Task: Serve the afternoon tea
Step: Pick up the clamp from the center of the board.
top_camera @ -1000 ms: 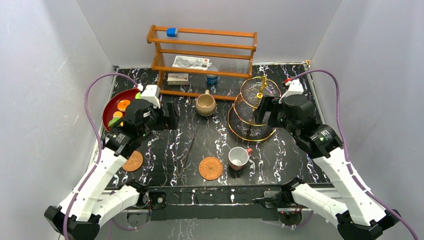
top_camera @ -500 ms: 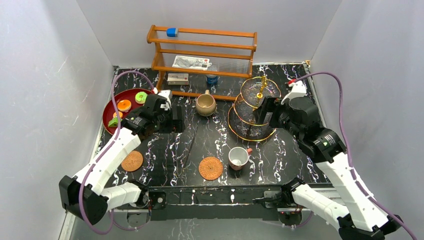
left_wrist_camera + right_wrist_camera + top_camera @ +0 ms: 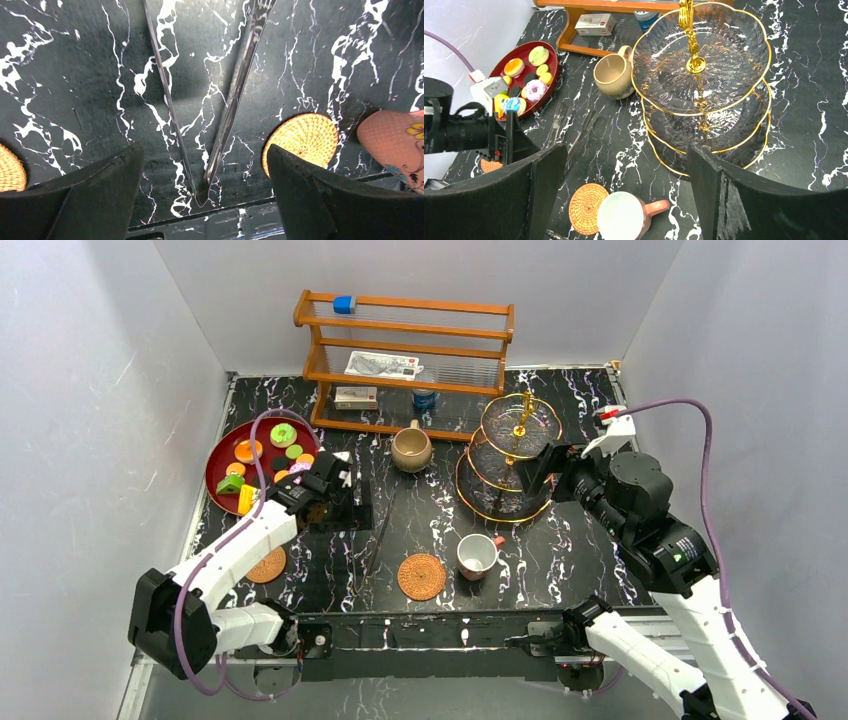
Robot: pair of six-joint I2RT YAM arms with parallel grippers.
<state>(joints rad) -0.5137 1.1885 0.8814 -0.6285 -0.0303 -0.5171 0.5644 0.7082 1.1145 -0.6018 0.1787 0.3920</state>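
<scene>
The gold-rimmed tiered glass stand [image 3: 505, 455] [image 3: 701, 75] is empty at the back right. The toy pastries [image 3: 283, 434] [image 3: 534, 90] lie on a red tray [image 3: 222, 450] at the left. A tan mug [image 3: 411, 450] [image 3: 613, 76] stands mid-back. The white red-handled cup [image 3: 477, 556] [image 3: 624, 217] sits beside one woven coaster [image 3: 421, 576] [image 3: 300, 142]; the other coaster [image 3: 266, 563] lies front left. My left gripper [image 3: 345, 502] [image 3: 205, 150] hangs open over metal tongs [image 3: 378, 530] [image 3: 220, 115]. My right gripper [image 3: 535, 468] [image 3: 626, 155] is open and empty at the stand's right side.
A wooden rack [image 3: 405, 350] with boxes and a can stands against the back wall behind the mug. White walls close in the left, right and back. The cup's pink side [image 3: 395, 145] shows at the right edge of the left wrist view.
My left arm swung from above the red tray downward and nearer, over the tongs. My right arm rose a little, staying beside the stand. Both grippers stayed open.
</scene>
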